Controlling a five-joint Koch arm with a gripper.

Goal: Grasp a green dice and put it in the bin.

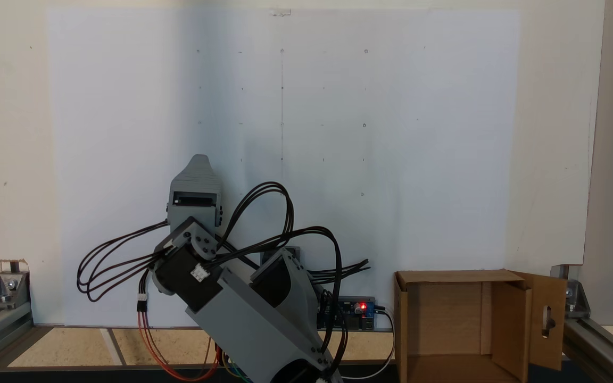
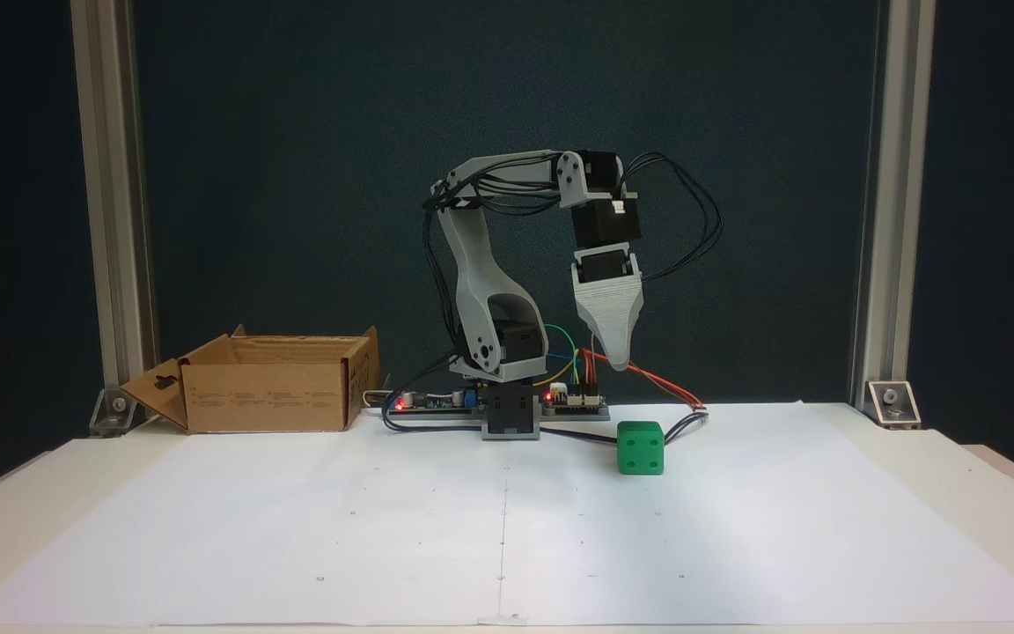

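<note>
One green dice (image 2: 640, 447) on white paper (image 2: 507, 519) covering desk, four-pip face toward you in front-facing fixed view. Cube has no long axis; any square approach works. Claw (image 2: 617, 359) hangs above it, slightly left in that view, clear air between. Jaws overlap; you cannot tell spread or pressed. Expect short drop, slight rightward shift. Bin (image 2: 269, 396) well apart, far left.

Grey 3D-printed arm w/ black servos (image 1: 242, 314) comes in from the bottom edge, leaning up-left over a large white paper sheet (image 1: 418, 133). Grey gripper (image 1: 200, 159) points to top of pic; jaws prob. stacked one behind the other, open/closed unclear. Black cable loops (image 1: 274, 185) arc round the wrist. Brown corrugated cardboard box (image 1: 508, 324) sits bottom right, slotted flap on its right side. Small circuit board w/ red LED (image 1: 357, 308) is just left of the box.
</note>
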